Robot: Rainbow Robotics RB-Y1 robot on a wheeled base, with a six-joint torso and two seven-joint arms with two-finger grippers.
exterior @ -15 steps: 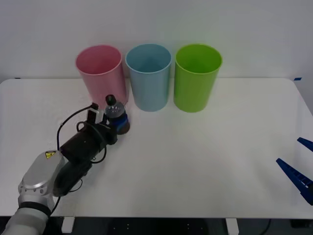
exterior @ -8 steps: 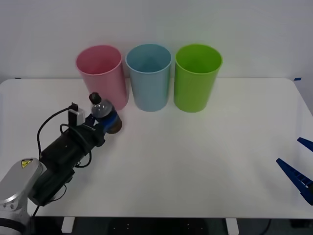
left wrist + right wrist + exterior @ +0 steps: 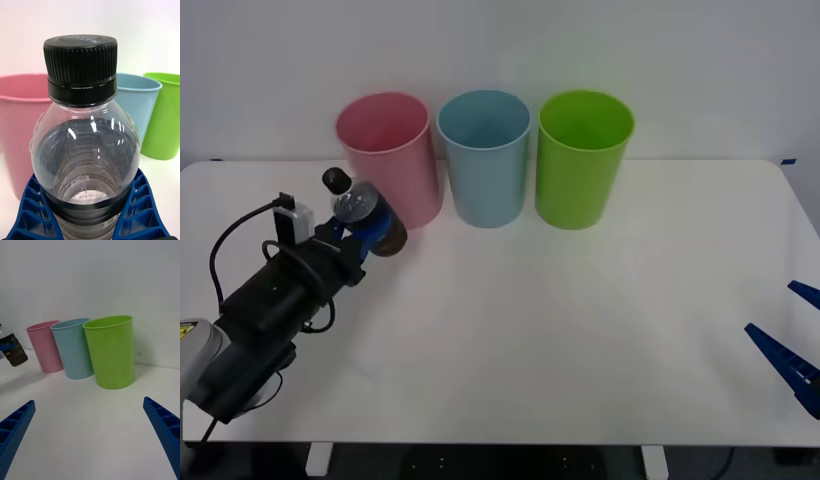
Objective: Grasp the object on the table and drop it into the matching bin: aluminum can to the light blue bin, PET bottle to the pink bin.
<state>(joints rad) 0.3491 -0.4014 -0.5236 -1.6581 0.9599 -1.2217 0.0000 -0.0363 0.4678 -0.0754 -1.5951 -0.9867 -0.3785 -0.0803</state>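
Your left gripper (image 3: 370,232) has its blue fingers (image 3: 30,210) clamped on the bottle (image 3: 362,215), holding it up off the table (image 3: 580,330) at about 7 o'clock from the pink bin (image 3: 387,155), cap leaning toward 10 o'clock. From the front camera you get that placement; the left wrist camera gives you what the front cannot: the ribbed fingers wrapping both sides of the bottle's (image 3: 86,157) lower body at the dark label band, and the black cap (image 3: 80,65) standing clear above them. Behind the bottle there, you see the pink bin (image 3: 22,123), the light blue bin (image 3: 140,101) and the green bin (image 3: 165,112) in a row.

Your right gripper (image 3: 792,350) sits at the table's 4 o'clock edge, well apart from the bins, fingers spread wide with nothing between them; the right wrist camera shows the two blue fingers (image 3: 15,427) at its corners. That camera also catches the bottle's (image 3: 13,350) base in the air, near the pink bin (image 3: 47,347); the rest of the bottle is cut off at the frame edge.

The bottle's foot is hidden by the fingers in the left wrist camera. In the front camera the light blue bin (image 3: 484,155) stands just beside the pink one at its 3 o'clock, and the green bin (image 3: 583,155) just beyond that.
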